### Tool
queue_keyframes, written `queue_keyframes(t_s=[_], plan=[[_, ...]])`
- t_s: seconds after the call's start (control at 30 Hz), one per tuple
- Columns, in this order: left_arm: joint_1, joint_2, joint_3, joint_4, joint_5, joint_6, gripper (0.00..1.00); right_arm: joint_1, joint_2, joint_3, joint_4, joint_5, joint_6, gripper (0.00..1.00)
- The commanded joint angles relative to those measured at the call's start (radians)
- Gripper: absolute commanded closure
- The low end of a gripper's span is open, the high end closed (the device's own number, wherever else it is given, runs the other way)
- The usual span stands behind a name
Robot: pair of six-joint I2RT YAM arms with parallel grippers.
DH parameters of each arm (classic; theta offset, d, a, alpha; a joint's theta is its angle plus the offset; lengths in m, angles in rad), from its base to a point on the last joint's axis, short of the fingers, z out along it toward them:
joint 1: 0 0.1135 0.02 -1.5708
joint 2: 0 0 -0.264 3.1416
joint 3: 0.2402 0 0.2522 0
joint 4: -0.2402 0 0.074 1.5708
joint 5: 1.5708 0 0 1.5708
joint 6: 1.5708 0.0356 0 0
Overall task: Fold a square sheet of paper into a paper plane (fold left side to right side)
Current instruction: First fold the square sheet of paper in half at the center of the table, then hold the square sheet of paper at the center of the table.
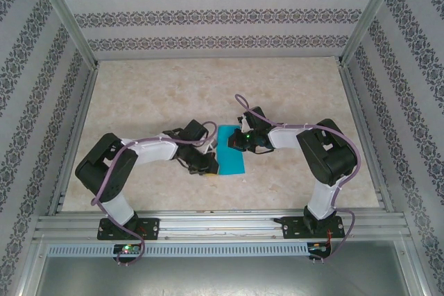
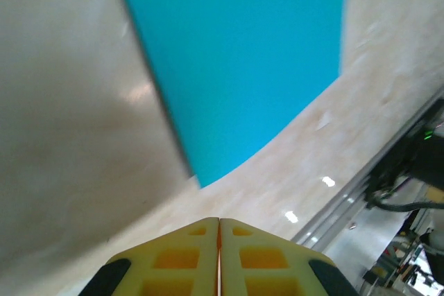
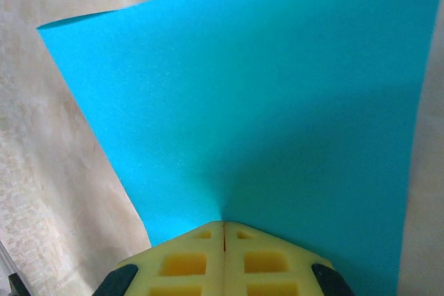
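Teal-blue, thin square sheet of paper (image 1: 231, 150) lies near the middle of the pale beige marbled table (image 1: 173, 95), between the two grippers, and in the left wrist view its near edge (image 2: 243, 53) looks curved. The right gripper (image 3: 223, 224), with yellow foam pads, stands over the inner part of the sheet (image 3: 263, 102) with its fingers pressed together and their tips touching the paper; I cannot tell if any paper is pinched between them. The left gripper (image 2: 219, 221) has its fingers together too, with nothing between them, just beside the sheet's left edge and not touching it.
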Motion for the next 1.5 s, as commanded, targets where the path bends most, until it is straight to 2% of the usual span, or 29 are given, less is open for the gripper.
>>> queue_keyframes(t_s=[0.0, 0.2, 0.47, 0.67, 0.87, 1.17, 1.47], plan=[[0.043, 0.006, 0.095, -0.022, -0.01, 0.02, 0.91, -0.01, 0.033, -0.027, -0.077, 0.085, -0.019, 1.0], [0.051, 0.169, 0.243, -0.018, 0.001, 0.058, 0.92, -0.007, 0.034, -0.024, -0.076, 0.084, -0.016, 1.0], [0.046, 0.273, 0.266, 0.027, -0.004, 0.044, 0.92, -0.003, 0.029, -0.014, -0.077, 0.076, -0.015, 1.0], [0.042, 0.291, 0.226, 0.005, -0.04, 0.035, 0.93, -0.006, -0.004, 0.015, -0.079, 0.05, -0.01, 1.0], [0.038, 0.29, 0.196, 0.018, -0.052, 0.009, 0.95, -0.009, -0.103, 0.037, -0.112, 0.046, -0.004, 1.0], [0.032, 0.28, 0.199, 0.021, -0.058, 0.001, 0.95, 0.034, -0.317, -0.117, -0.18, 0.058, 0.033, 1.0], [0.033, 0.273, 0.199, 0.028, -0.055, -0.008, 0.95, 0.106, -0.248, -0.172, -0.172, 0.071, 0.054, 1.0]])
